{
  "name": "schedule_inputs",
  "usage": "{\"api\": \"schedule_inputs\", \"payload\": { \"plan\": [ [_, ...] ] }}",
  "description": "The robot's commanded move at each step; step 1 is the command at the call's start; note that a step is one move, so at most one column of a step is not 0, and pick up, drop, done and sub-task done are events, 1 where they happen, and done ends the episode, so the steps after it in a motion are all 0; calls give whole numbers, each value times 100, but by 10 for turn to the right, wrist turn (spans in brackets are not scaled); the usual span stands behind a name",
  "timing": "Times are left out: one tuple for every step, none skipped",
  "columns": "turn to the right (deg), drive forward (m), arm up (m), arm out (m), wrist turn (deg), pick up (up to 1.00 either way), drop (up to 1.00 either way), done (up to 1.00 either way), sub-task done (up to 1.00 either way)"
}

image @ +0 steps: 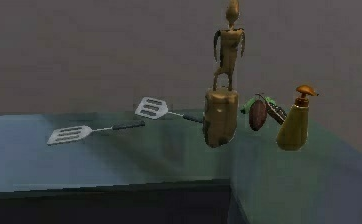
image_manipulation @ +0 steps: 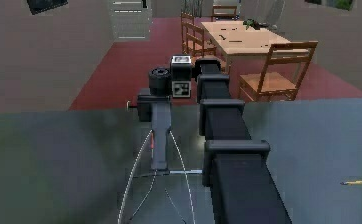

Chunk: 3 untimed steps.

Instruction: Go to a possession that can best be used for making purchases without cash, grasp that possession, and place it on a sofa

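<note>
In the arm side view my arm [image_manipulation: 224,130] reaches out over a grey-blue tabletop [image_manipulation: 49,160]. At the arm's far end, left of the white marker squares [image_manipulation: 181,78], sits the gripper [image_manipulation: 149,102]. Thin pale lines [image_manipulation: 154,185] spread below it over the grey surface. I cannot tell whether it holds anything. In the forward view a glossy dark tabletop [image: 139,160] carries two grey spatulas [image: 69,133] [image: 152,108], a tall brown figure statue [image: 227,80], a small dark red and green object [image: 261,112] and an amber bottle [image: 295,122].
Beyond the grey tabletop lies a red floor [image_manipulation: 109,70]. A wooden dining table [image_manipulation: 244,38] with wooden chairs [image_manipulation: 279,72] stands at the arm side view's upper right. A white door [image_manipulation: 131,18] is at the back. A thin yellow thing [image_manipulation: 357,182] lies at the right edge.
</note>
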Motion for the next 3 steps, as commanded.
{"api": "schedule_inputs", "payload": {
  "plan": [
    [0,0,0,0,450,0,0,0,0],
    [0,0,0,0,450,0,0,0,0],
    [0,0,0,0,450,0,0,0,0]
  ]
}}
